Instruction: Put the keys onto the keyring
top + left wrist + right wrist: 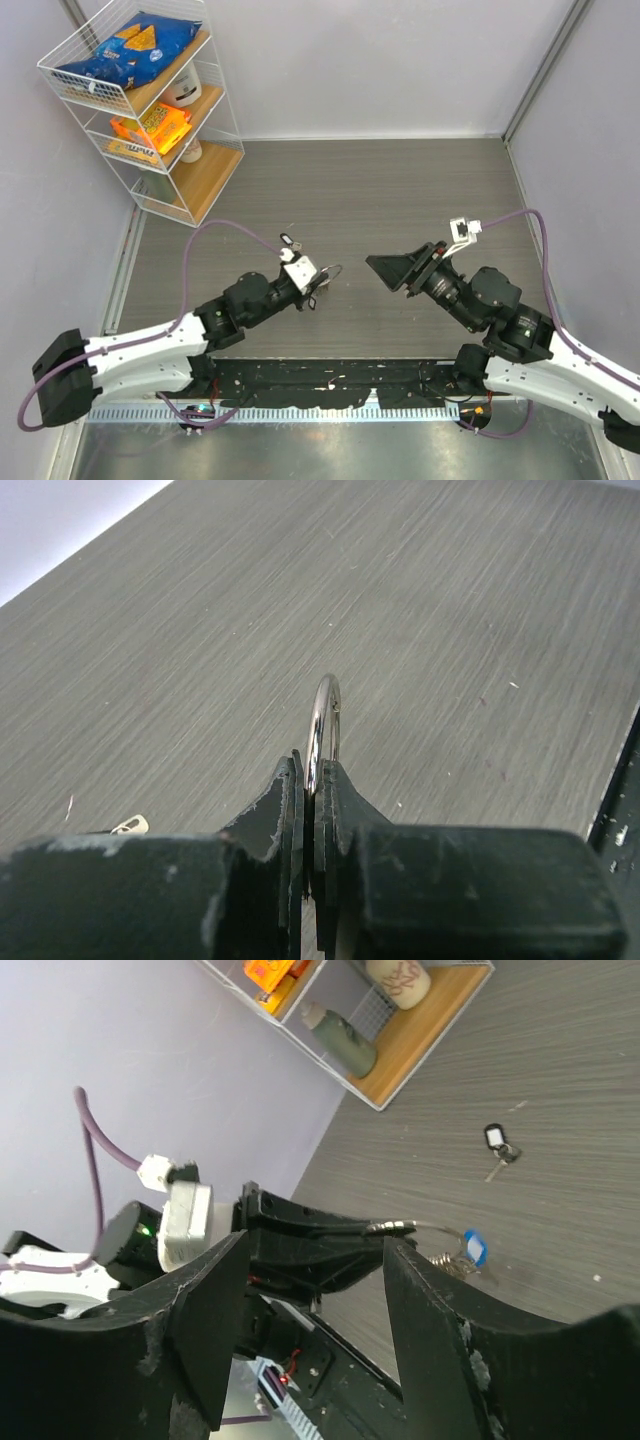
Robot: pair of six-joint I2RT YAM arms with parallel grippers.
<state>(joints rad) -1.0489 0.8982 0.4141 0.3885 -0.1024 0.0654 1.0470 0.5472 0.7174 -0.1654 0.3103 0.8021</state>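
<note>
My left gripper point(316, 284) point(308, 770) is shut on the keyring point(322, 720) point(331, 272), a thin silver loop that stands edge-on out of its tips above the table. In the right wrist view a blue-tagged key point(474, 1247) and other small silvery keys point(455, 1263) hang at that ring point(425, 1226). A separate key with a dark tag point(495, 1140) point(288, 240) lies flat on the table behind the left gripper. My right gripper point(386, 274) point(318, 1250) is open and holds nothing. It faces the ring from the right, a short gap away.
A white wire shelf point(222, 110) point(440, 1030) with snack bags and jars stands at the back left corner. A black perforated rail point(330, 385) runs along the near edge between the arm bases. Grey walls close the table at the back and both sides.
</note>
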